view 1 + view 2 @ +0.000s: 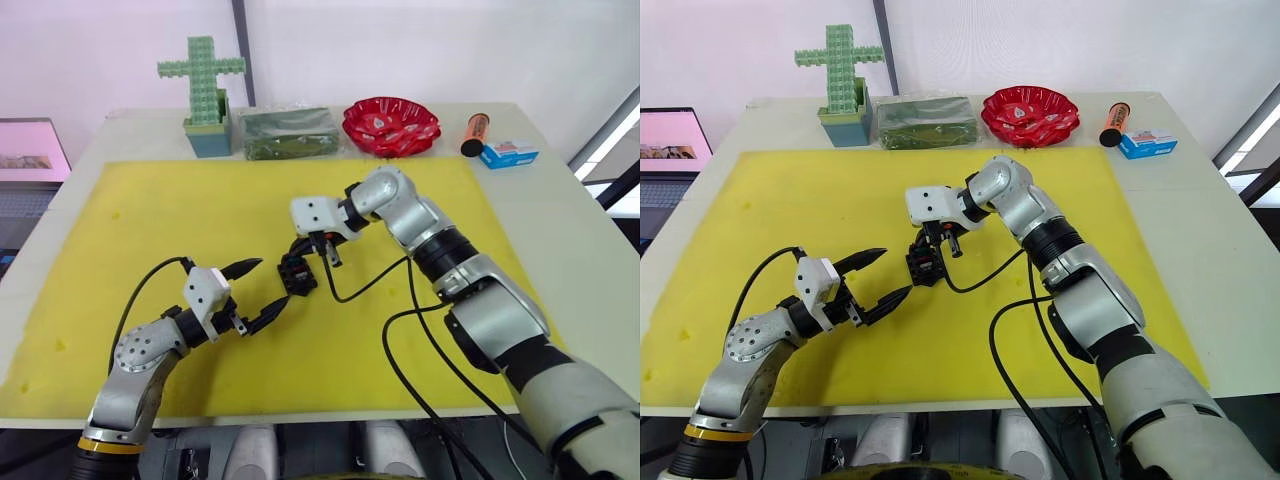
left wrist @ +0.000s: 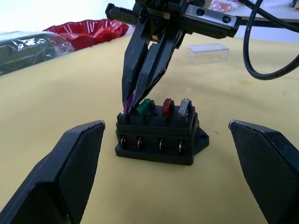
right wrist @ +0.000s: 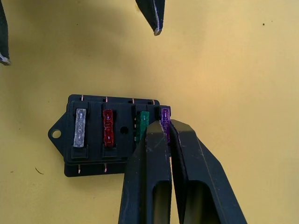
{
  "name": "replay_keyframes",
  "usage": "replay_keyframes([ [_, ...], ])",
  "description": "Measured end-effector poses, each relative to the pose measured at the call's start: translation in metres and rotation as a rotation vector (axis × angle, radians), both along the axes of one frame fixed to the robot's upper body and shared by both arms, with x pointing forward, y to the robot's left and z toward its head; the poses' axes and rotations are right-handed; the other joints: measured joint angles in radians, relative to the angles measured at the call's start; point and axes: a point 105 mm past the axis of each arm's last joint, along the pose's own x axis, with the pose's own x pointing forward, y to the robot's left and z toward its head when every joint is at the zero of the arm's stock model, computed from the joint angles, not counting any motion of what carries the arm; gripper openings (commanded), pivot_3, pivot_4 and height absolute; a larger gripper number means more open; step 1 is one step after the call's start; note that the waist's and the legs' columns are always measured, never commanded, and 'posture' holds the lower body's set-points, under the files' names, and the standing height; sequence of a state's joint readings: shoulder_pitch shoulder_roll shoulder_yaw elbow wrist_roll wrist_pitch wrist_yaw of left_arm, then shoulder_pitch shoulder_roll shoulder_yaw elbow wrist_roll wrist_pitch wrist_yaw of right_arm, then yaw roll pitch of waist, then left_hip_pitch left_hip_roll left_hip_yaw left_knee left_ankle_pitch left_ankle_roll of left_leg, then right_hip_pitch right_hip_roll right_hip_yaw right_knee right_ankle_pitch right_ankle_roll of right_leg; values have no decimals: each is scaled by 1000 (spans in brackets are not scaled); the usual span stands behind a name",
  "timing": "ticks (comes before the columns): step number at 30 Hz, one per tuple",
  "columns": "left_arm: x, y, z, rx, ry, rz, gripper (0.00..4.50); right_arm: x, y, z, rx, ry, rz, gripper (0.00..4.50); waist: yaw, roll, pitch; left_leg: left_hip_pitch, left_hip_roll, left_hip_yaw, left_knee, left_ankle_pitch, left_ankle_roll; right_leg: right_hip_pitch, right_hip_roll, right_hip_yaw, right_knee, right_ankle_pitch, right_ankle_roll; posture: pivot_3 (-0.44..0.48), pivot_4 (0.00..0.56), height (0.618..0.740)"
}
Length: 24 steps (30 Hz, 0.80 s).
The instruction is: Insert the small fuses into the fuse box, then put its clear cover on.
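The black fuse box [image 1: 297,273] sits in the middle of the yellow mat [image 1: 150,210]. Grey [image 3: 80,127], red [image 3: 108,127] and green [image 3: 143,123] fuses stand in its slots. My right gripper [image 3: 164,123] comes down from above, shut on the purplish fuse [image 3: 164,115], which is at the box's end slot beside the green one. My left gripper [image 1: 268,285] is open just in front of the box, one finger to each side, touching nothing. The clear cover [image 2: 209,52] lies on the mat beyond the box.
Along the table's far edge stand a green brick cross [image 1: 203,85], a clear-wrapped green package [image 1: 290,132], a red bowl [image 1: 391,124], an orange cylinder [image 1: 475,134] and a blue-white box [image 1: 508,153]. Black cables [image 1: 350,290] trail across the mat beside the fuse box.
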<state>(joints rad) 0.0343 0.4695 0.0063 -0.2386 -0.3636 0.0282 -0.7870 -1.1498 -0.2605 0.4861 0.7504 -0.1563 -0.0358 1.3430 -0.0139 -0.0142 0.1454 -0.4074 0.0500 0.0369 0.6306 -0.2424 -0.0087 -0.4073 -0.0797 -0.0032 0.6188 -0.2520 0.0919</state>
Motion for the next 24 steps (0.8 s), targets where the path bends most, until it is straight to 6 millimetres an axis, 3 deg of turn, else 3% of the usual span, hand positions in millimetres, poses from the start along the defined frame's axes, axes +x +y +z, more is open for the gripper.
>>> replay_keyframes([
  [4,0,0,0,2,-3,-3,4500,1,0,1,-4,-5,-4,2102,0,0,0,0,0,0,0,0,0,0,0,0,0,0,0,0,150,740],
  [15,0,-1,2,2,-16,-8,4500,1,0,0,-6,14,-12,2102,-1,0,0,0,0,0,0,0,0,0,0,0,0,0,0,0,150,740],
  [24,0,-1,2,3,-17,-10,4500,-5,-2,4,25,134,-29,2102,0,0,0,0,0,0,0,0,0,0,0,0,0,0,0,0,150,740],
])
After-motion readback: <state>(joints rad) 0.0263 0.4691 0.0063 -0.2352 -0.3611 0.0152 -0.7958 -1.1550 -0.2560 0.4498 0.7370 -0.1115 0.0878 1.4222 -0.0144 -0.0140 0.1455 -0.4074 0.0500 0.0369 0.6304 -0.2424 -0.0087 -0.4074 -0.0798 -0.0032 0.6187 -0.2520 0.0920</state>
